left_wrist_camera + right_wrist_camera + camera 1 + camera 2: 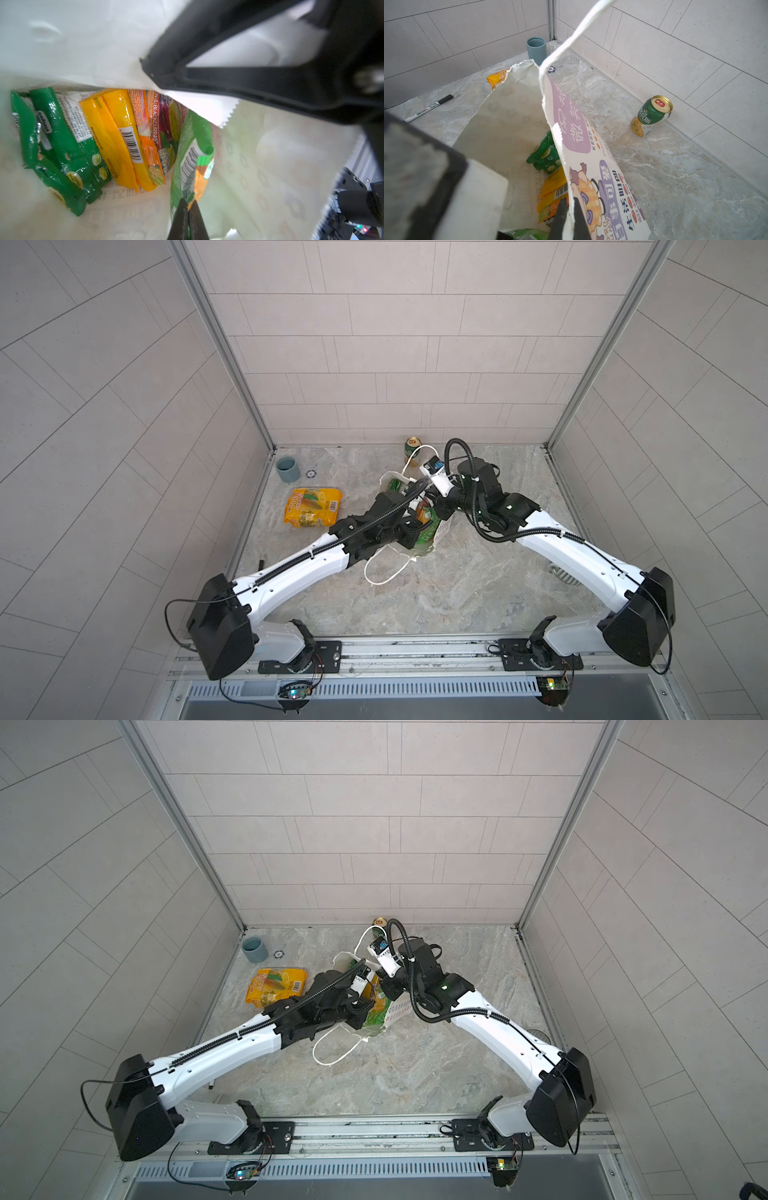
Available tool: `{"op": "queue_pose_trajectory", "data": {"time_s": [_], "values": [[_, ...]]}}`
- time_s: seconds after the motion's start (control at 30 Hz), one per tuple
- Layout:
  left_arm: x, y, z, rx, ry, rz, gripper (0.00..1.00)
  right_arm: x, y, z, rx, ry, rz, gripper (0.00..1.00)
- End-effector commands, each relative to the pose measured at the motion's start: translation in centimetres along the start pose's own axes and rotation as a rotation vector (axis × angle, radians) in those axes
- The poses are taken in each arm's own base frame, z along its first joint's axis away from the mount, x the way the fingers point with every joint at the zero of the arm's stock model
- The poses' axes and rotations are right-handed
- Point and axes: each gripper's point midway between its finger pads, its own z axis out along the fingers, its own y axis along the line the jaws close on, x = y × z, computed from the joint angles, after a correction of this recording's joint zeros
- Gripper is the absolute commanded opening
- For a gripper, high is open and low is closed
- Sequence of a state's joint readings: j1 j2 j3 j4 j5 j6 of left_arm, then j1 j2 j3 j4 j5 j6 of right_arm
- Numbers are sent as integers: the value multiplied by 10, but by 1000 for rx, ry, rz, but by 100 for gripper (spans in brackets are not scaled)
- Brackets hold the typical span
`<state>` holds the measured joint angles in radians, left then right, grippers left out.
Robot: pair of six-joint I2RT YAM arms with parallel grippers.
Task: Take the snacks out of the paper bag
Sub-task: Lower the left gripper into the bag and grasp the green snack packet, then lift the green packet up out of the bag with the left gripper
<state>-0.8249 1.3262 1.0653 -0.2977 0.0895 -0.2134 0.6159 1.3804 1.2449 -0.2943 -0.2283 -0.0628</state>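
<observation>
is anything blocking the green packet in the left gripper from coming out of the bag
Nothing visible does. The left gripper is shut on the green packet inside the paper bag, and the right gripper holds the bag's rim aside, so the mouth is open.

white plastic left arm [299,580]: moulded shell links, black joints, small screw holes
white plastic right arm [573,547]: same shell, black joints, green light on the elbow block
black shoulder housings [220,626]: big rounded boxes, thin black wire looping off
black ribbed cable conduits [286,568]: white zip ties along each arm
white boxy wrist camera module [440,481]: blue patch
left gripper [188,204]: black tapered fingers
right gripper [569,202]: black tapered fingers
black base plates [299,655]: flat, bolted
</observation>
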Motion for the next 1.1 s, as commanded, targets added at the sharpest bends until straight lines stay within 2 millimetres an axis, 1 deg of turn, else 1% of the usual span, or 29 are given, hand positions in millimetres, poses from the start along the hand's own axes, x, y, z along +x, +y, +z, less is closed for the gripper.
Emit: {"op": "queue_pose_trajectory", "data": {"time_s": [0.0,0.17,0.37,0.47,0.5,0.6,0.87,1.07], "values": [[-24,-6,-28,22,-59,42,0,-13,-6,-13,30,-54,18,0],[-34,0,-52,19,-74,70,0,-12,-10,-13,43,-51,21,0],[-48,8,-84,48,-98,55,0,-12,-12,-13,52,-50,17,0],[-54,21,-99,23,-117,53,0,-11,-13,-13,58,-49,16,0],[-53,25,-103,19,-111,55,0,-11,-13,-13,58,-49,13,0],[-56,43,-114,-17,-103,32,0,-9,-15,-12,65,-45,16,0],[-75,63,-151,-45,-176,12,0,-7,-17,-9,73,-40,20,0],[-79,82,-173,-105,-197,-20,0,-5,-19,-8,79,-35,23,0]]}}
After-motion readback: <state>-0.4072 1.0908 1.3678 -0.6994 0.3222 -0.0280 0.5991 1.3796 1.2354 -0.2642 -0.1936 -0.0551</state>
